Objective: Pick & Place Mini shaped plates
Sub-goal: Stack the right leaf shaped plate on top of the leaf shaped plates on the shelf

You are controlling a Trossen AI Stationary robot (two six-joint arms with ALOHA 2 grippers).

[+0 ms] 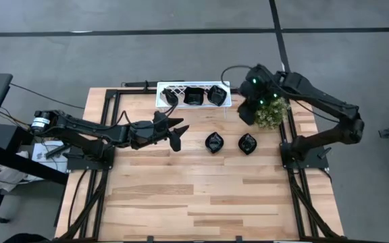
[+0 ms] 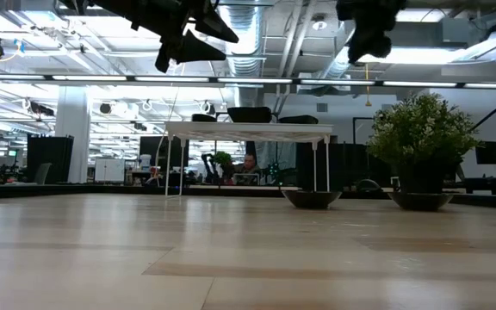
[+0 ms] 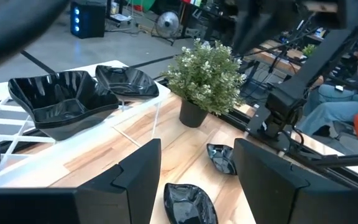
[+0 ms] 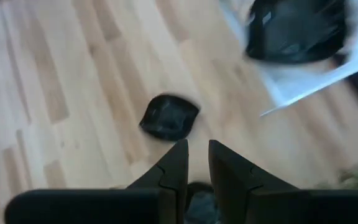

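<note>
A: The left hand [image 1: 175, 132] is hanging released, holding nothing, above the wooden surface [image 1: 201, 196]. The right hand [image 4: 194, 163] is hovering nearly clenched, gripping nothing.

B: Two glossy black mini plates [image 1: 214, 142] are lying mid-surface, others are sitting on the far white lattice rack [image 1: 229, 102]. A descending arm could be clipping the small potted plant [image 1: 271, 113].

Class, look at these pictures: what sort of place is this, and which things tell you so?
Probably a robotics lab inside a large open office: a wooden table with arms mounted at its sides, exposed ceiling ducts, and desks with monitors beyond.
</note>
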